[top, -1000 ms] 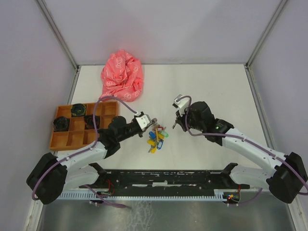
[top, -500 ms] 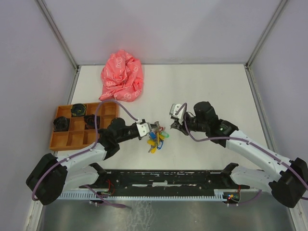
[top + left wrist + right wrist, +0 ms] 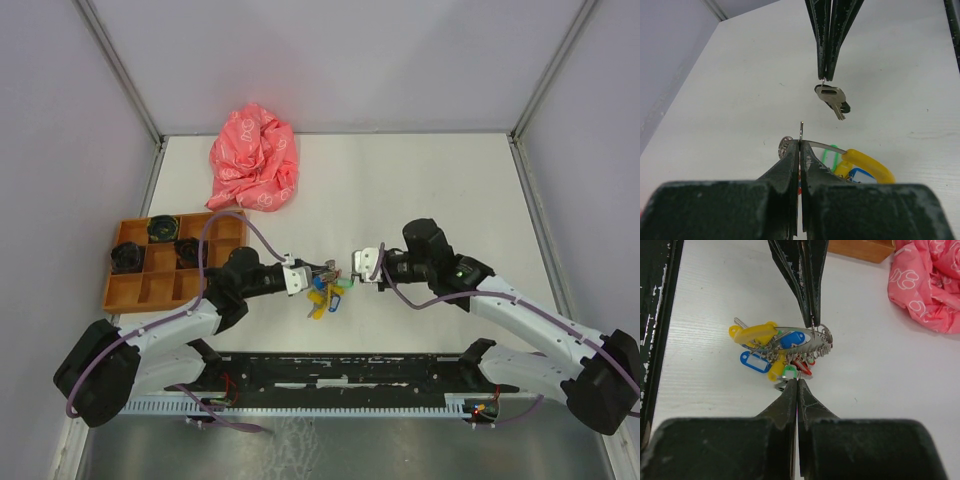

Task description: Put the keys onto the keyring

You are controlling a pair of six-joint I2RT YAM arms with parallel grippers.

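Note:
My left gripper [image 3: 321, 268] is shut on the wire of the keyring [image 3: 816, 143], which carries a bundle of yellow, blue, green and red tags [image 3: 325, 293] hanging in the air. In the right wrist view its fingers [image 3: 807, 285] pinch the oval ring [image 3: 807, 338] from above. My right gripper [image 3: 352, 273] is shut on a small loop holding a silver key [image 3: 832, 97] with a dark part behind it. The key hangs just beyond the ring's upright wire end [image 3: 801, 129], a small gap apart. Whether the red pieces [image 3: 802, 365] in the bundle are a key, I cannot tell.
An orange compartment tray [image 3: 125, 291] with black parts stands at the left. A crumpled pink cloth [image 3: 255, 160] lies at the back left and also shows in the right wrist view [image 3: 930, 280]. A black rail [image 3: 340, 371] runs along the near edge.
My right gripper has moved left and nearer with the key, closing on the left gripper. The left gripper has shifted slightly nearer with the keyring.

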